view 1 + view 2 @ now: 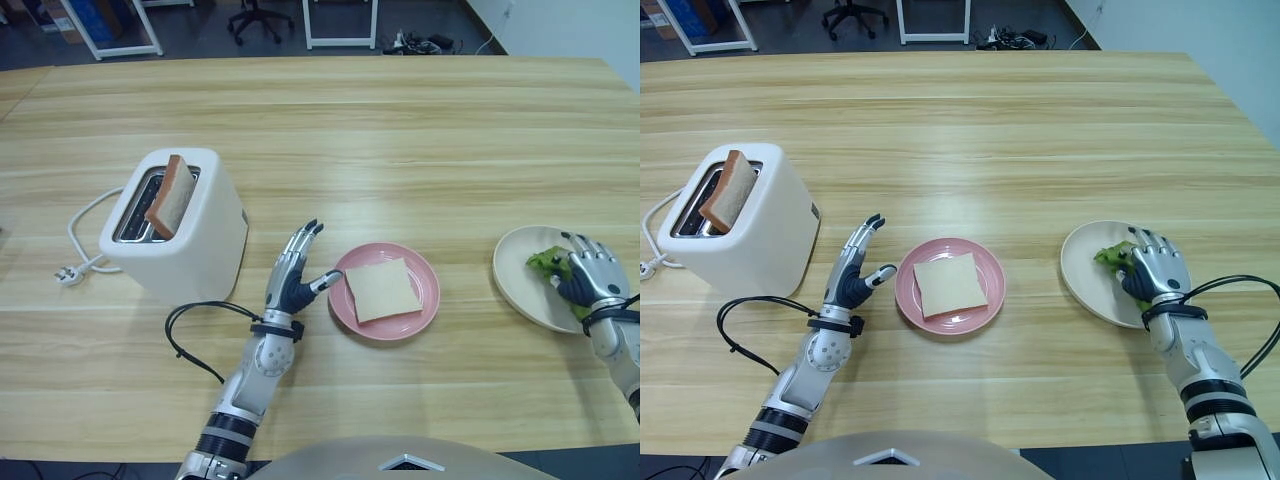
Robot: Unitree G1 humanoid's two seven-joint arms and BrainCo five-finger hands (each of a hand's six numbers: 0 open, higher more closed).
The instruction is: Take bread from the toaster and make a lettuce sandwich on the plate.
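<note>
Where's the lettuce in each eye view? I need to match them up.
Left eye view: lettuce far right, on the beige plate, under the right hand.
Right eye view: lettuce right of centre, same plate and hand.
Shared landmark: the pink plate with bread, to its left.

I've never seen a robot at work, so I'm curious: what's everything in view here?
table: one, light wood, under everything
toaster: one, white, table's left
toaster bread: one slice, brown-crusted, tilted in toaster slot
power cord: one, white, left of toaster
pink plate: one, pink, table centre
plate bread: one slice, pale, flat on pink plate
cream plate: one, cream, table's right
lettuce: one bunch, green, on cream plate
office chair: one, black, floor beyond table
left hand: one, grey, open beside pink plate
right hand: one, grey, open over lettuce
</note>
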